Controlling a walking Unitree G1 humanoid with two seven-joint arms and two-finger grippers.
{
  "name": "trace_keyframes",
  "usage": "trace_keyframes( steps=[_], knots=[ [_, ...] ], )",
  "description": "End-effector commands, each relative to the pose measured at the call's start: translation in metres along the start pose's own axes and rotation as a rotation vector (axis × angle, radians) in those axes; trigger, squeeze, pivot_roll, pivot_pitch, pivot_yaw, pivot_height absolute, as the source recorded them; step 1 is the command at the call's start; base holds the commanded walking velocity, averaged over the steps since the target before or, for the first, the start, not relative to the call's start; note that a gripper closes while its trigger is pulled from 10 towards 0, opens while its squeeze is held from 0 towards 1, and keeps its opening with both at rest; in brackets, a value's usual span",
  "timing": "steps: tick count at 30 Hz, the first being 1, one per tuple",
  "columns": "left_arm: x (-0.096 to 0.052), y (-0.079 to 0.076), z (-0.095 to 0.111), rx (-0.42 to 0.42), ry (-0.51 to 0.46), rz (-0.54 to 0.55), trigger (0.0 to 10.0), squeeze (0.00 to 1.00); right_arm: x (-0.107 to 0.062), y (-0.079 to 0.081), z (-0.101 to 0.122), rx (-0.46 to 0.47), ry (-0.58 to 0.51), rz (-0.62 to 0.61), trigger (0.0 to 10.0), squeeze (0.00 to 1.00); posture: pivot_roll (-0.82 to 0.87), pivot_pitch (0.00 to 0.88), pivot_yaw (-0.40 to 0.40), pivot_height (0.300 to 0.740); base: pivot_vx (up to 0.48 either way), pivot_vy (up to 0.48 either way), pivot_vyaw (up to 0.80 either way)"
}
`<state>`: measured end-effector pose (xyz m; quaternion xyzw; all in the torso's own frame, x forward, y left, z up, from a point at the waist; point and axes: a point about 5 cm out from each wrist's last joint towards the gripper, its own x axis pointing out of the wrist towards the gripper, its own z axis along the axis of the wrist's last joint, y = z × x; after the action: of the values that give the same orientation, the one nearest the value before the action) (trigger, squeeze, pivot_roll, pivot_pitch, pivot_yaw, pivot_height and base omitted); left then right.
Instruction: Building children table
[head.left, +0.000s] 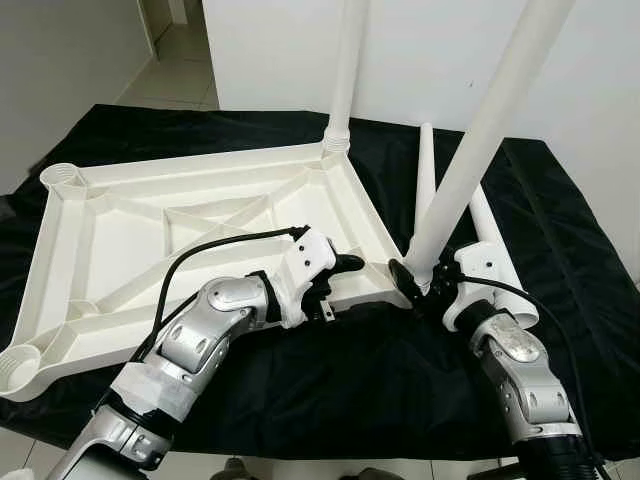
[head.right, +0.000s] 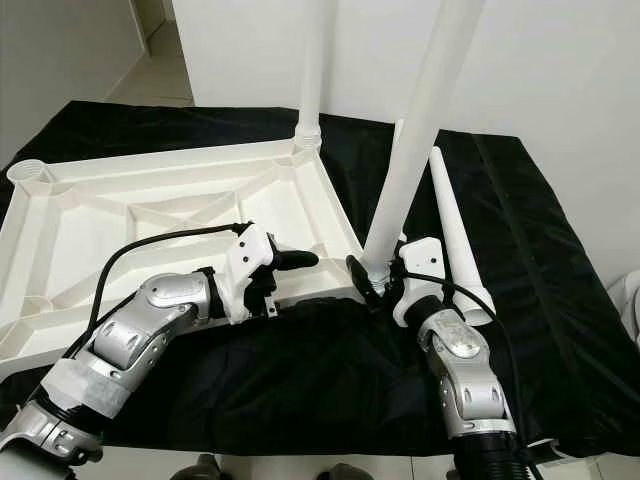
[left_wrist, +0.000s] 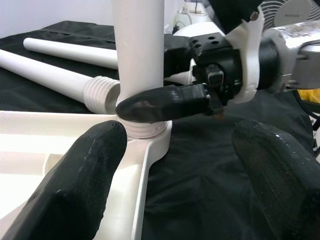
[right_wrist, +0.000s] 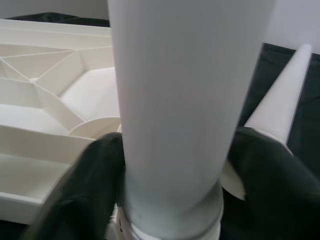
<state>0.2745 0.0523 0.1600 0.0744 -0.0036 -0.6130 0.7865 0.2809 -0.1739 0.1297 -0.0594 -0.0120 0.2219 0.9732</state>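
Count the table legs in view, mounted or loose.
4: far-corner leg mounted upright; near-corner leg held by the right gripper; two loose legs on the black cloth.

No text, label, brand, number or sign can be read anywhere here: nothing on the white tabletop (head.left: 200, 215), nothing on the legs (head.left: 470, 160), nothing on the black cloth (head.left: 350, 380), nothing on the arms.
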Motion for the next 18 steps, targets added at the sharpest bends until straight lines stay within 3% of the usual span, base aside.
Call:
trace_keyframes(
  steps=[1, 2, 3, 10, 11, 12, 18],
  knots=[
    [0.002, -0.005, 0.0, 0.003, 0.005, -0.041, 10.0, 0.0, 0.004, -0.002, 0.001, -0.01, -0.008, 0.017, 1.7, 0.0, 0.01, 0.0, -0.022, 0.74, 0.0, 0.0, 0.0],
    [0.002, -0.005, 0.0, 0.004, 0.003, -0.041, 10.0, 0.0, 0.005, -0.002, 0.001, -0.011, -0.008, 0.022, 1.2, 0.0, 0.01, 0.0, -0.024, 0.74, 0.0, 0.0, 0.0],
    [0.002, -0.005, 0.0, 0.005, 0.002, -0.04, 10.0, 0.0, 0.006, -0.003, 0.0, -0.008, -0.008, 0.027, 0.0, 0.0, 0.01, 0.0, -0.024, 0.74, 0.0, 0.0, 0.0],
    [0.002, -0.004, 0.0, 0.01, -0.001, -0.038, 10.0, 0.0, 0.005, -0.002, -0.004, 0.009, -0.004, 0.041, 0.0, 0.0, 0.01, 0.0, -0.027, 0.74, 0.0, 0.0, 0.0],
    [0.002, -0.004, 0.0, 0.009, -0.002, -0.037, 10.0, 0.0, 0.004, -0.001, -0.006, 0.029, 0.0, 0.034, 9.4, 0.0, 0.01, 0.001, -0.027, 0.74, 0.0, 0.0, 0.0],
    [0.002, -0.005, 0.0, 0.008, -0.003, -0.038, 10.0, 0.0, 0.002, 0.002, -0.008, 0.056, 0.003, 0.018, 10.0, 0.0, 0.01, 0.004, -0.028, 0.74, 0.0, 0.0, 0.0],
    [0.002, -0.005, 0.001, 0.006, -0.003, -0.039, 10.0, 0.0, 0.001, 0.005, -0.009, 0.08, 0.002, 0.001, 10.0, 0.0, 0.01, 0.005, -0.027, 0.74, 0.0, 0.0, 0.0]
  ],
)
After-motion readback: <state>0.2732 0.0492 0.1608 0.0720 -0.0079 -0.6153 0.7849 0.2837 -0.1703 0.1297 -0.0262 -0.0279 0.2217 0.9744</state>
